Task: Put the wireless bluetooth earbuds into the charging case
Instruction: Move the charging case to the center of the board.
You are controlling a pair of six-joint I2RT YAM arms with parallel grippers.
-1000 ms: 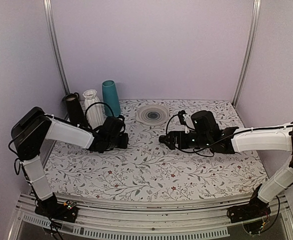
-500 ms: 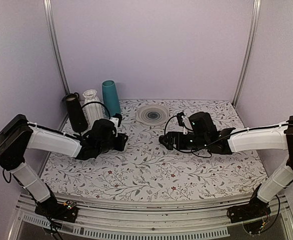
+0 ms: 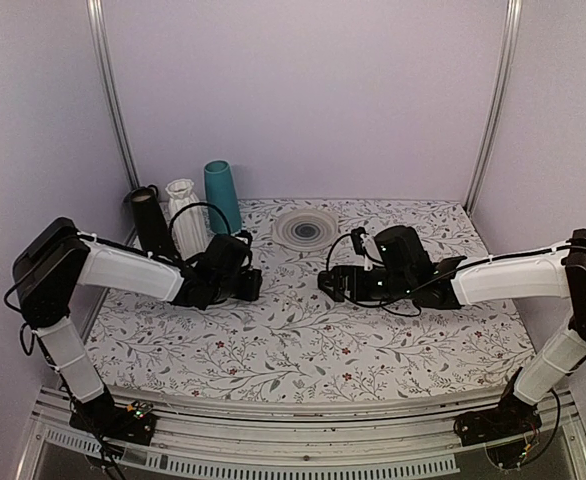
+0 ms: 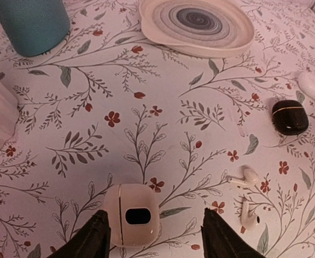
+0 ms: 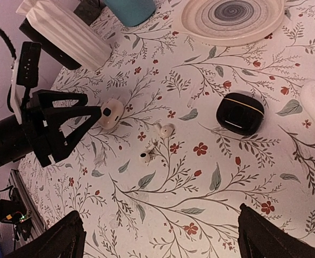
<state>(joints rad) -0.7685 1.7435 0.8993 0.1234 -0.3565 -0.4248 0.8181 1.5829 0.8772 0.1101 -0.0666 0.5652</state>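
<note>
The left hand (image 4: 156, 228) is partly open around the charging case (image 4: 131, 214). One finger (image 4: 101, 236) touches or all but touches the case's side, while the other stands clear, so nothing is gripped. The case lies on the table (image 4: 163, 80) and looks closed along its seam, though I cannot be sure. I judge the step in hand to be taking hold of the case. Next, the fingers must close squarely on it, and the lid must be opened before anything goes in. In the left wrist view, the earbuds (image 4: 243, 176) lie loose near the case at about two o'clock, a black case (image 4: 290, 116) lies further out at the same bearing, and the plate (image 4: 196, 24) is at twelve. The right hand (image 5: 160, 226) is wide open, holding nothing.
</note>
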